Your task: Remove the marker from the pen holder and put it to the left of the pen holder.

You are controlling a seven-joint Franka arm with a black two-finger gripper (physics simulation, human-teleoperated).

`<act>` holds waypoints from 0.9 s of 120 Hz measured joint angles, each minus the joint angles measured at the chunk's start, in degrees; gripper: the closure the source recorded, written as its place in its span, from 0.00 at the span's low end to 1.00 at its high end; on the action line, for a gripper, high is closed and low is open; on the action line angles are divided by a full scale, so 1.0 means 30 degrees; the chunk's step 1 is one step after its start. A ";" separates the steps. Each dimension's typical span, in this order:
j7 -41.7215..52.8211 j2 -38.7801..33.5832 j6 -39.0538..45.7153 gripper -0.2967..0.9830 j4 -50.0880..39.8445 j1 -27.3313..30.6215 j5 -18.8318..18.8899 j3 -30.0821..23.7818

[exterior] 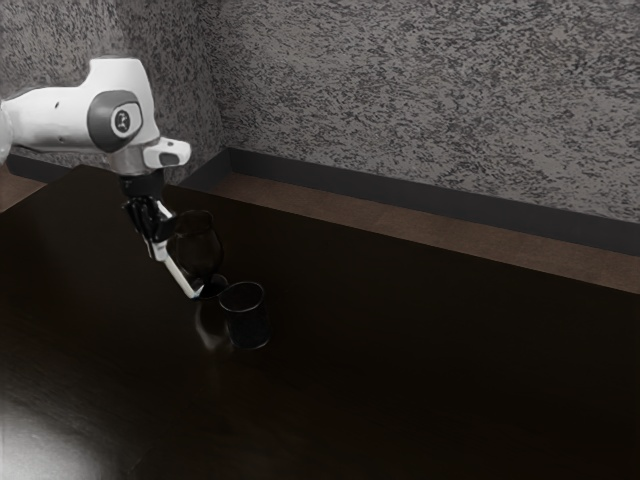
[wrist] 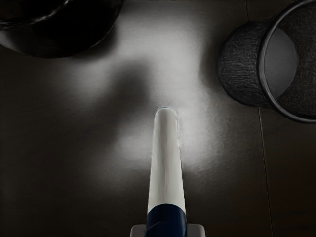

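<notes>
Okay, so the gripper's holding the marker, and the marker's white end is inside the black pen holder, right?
The marker's white end isn't inside: the wrist view shows it outside the black pen holder. The gripper is holding the marker.

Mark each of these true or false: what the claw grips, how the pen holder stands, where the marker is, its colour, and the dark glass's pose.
1. The claw is shut on the marker. True.
2. The pen holder stands upright on the table. True.
3. The marker is inside the pen holder. False: it is outside, in the claw.
4. The marker is white all over. False: part is dark blue.
5. The dark glass stands upright. True.
</notes>
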 joint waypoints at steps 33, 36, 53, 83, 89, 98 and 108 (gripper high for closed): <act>-0.0084 0.2234 0.1211 0.85 0.1342 0.2916 -0.1622 0.0340; -0.0085 0.2457 0.1341 0.85 0.1455 0.3130 -0.1749 0.0340; 0.0031 0.3784 0.1957 0.76 0.2122 0.4346 -0.2607 0.0325; 0.0613 0.3404 0.2295 0.41 0.1818 0.5770 -0.3274 -0.0068; 0.0844 0.2294 0.2312 0.37 0.1267 0.5839 -0.3243 -0.0340; 0.1170 -0.0044 0.2155 0.33 0.0030 0.5898 -0.3189 -0.0963; 0.1491 -0.2414 0.1398 0.30 -0.0452 0.6157 -0.2873 -0.3106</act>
